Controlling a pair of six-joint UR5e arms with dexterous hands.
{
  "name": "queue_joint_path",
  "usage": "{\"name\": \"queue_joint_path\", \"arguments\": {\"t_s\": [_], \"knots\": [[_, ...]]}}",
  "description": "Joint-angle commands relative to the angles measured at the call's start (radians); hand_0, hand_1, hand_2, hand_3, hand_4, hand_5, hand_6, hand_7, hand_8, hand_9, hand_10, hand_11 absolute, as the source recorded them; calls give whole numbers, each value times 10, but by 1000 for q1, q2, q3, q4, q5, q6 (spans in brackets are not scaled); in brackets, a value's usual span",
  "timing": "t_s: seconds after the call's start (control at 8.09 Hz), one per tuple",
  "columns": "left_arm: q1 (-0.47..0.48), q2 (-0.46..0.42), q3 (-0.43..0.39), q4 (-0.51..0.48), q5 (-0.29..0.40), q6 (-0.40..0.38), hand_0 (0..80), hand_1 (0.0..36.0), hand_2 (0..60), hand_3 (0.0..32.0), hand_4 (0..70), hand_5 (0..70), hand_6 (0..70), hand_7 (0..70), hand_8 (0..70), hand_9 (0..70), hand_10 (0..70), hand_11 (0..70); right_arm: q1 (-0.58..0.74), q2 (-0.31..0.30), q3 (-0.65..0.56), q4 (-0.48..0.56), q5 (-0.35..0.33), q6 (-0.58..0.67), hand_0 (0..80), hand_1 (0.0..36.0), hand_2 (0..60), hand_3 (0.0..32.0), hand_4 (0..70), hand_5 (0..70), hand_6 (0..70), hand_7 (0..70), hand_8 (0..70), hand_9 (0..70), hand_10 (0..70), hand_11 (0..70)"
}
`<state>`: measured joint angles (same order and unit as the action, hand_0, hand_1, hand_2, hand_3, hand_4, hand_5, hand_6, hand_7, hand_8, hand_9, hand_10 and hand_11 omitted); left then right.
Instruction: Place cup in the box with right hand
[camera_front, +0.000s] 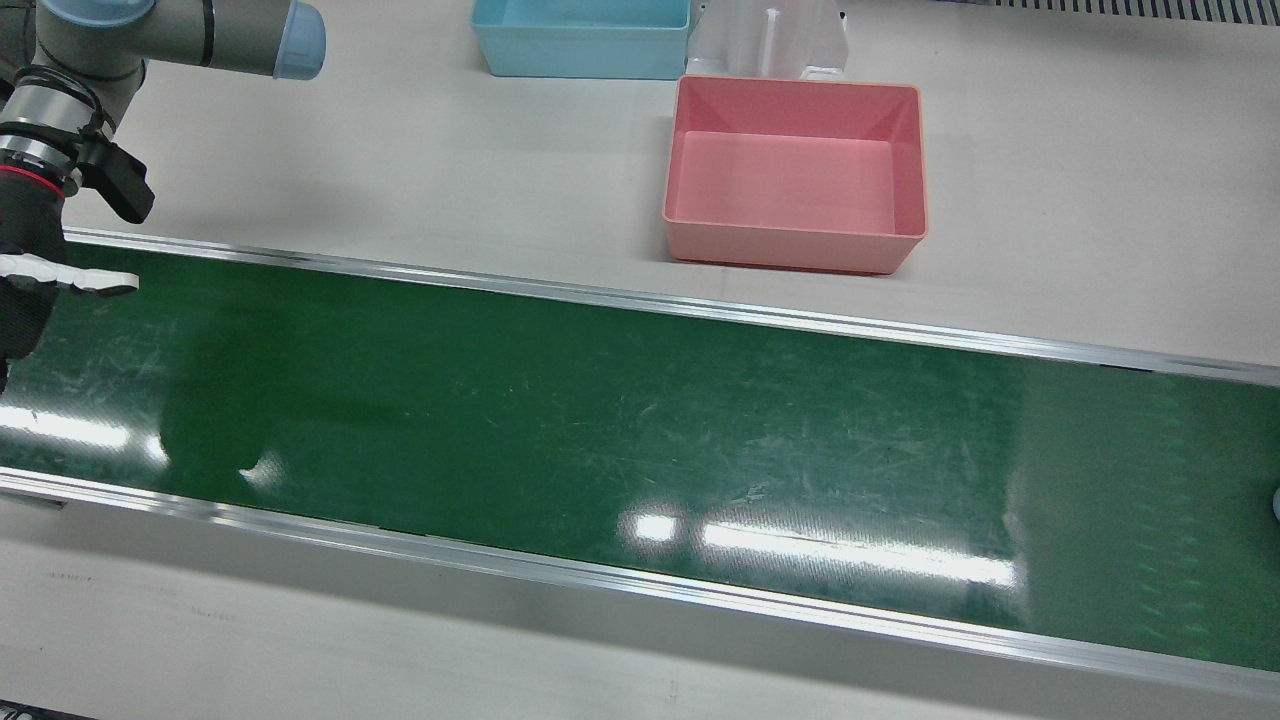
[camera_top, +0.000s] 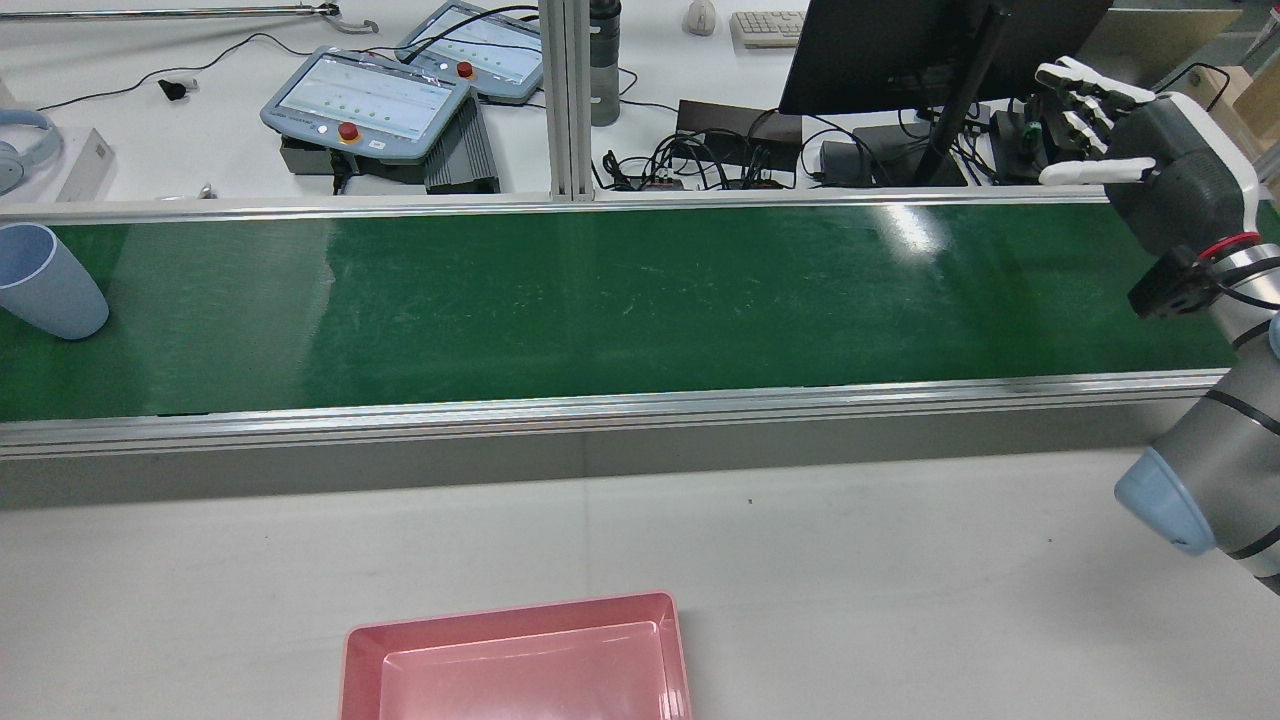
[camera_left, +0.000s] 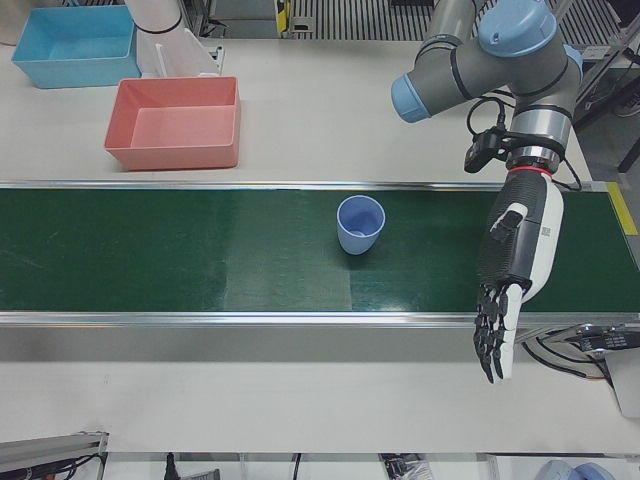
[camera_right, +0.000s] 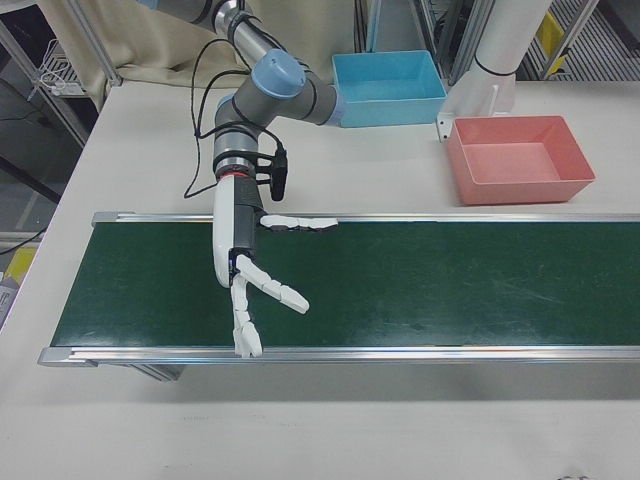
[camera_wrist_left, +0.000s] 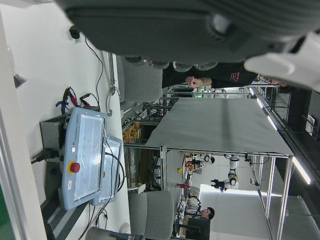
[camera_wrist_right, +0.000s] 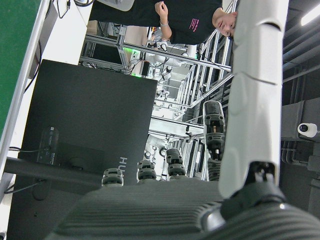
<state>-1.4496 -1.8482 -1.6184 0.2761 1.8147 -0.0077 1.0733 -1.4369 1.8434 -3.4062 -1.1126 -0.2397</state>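
A light blue cup (camera_left: 360, 224) stands upright on the green belt, at the far left of the rear view (camera_top: 45, 282). The empty pink box (camera_front: 795, 175) sits on the white table beside the belt, also in the rear view (camera_top: 515, 665) and the right-front view (camera_right: 520, 158). My right hand (camera_right: 240, 255) is open with fingers spread, above the other end of the belt, far from the cup; it also shows in the rear view (camera_top: 1150, 150). My left hand (camera_left: 520, 250) is open, fingers straight, over the belt's end beyond the cup.
The green conveyor belt (camera_front: 640, 420) has raised aluminium rails along both sides. A blue box (camera_front: 580, 35) and a white arm pedestal (camera_front: 770, 40) stand behind the pink box. Teach pendants (camera_top: 365, 100) and a monitor (camera_top: 890, 45) lie past the belt.
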Motion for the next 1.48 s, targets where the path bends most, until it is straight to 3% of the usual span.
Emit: {"name": "queue_joint_path", "arguments": {"t_s": [0.0, 0.87, 1.36], "knots": [[1, 1, 2, 2, 0, 0, 0, 0, 0, 0, 0, 0, 0, 0, 0, 0, 0, 0, -10, 25, -3, -2, 10, 0, 646, 190, 0, 0, 187, 77, 56, 140, 32, 74, 16, 49], [0, 0, 0, 0, 0, 0, 0, 0, 0, 0, 0, 0, 0, 0, 0, 0, 0, 0, 48, 12, 85, -2, -6, 2, 637, 199, 19, 0, 188, 76, 58, 155, 34, 79, 12, 43], [0, 0, -8, 3, 0, 0, 0, 0, 0, 0, 0, 0, 0, 0, 0, 0, 0, 0, 82, -7, 88, -2, -7, 2, 648, 193, 0, 0, 221, 75, 61, 180, 30, 77, 5, 33]]}}
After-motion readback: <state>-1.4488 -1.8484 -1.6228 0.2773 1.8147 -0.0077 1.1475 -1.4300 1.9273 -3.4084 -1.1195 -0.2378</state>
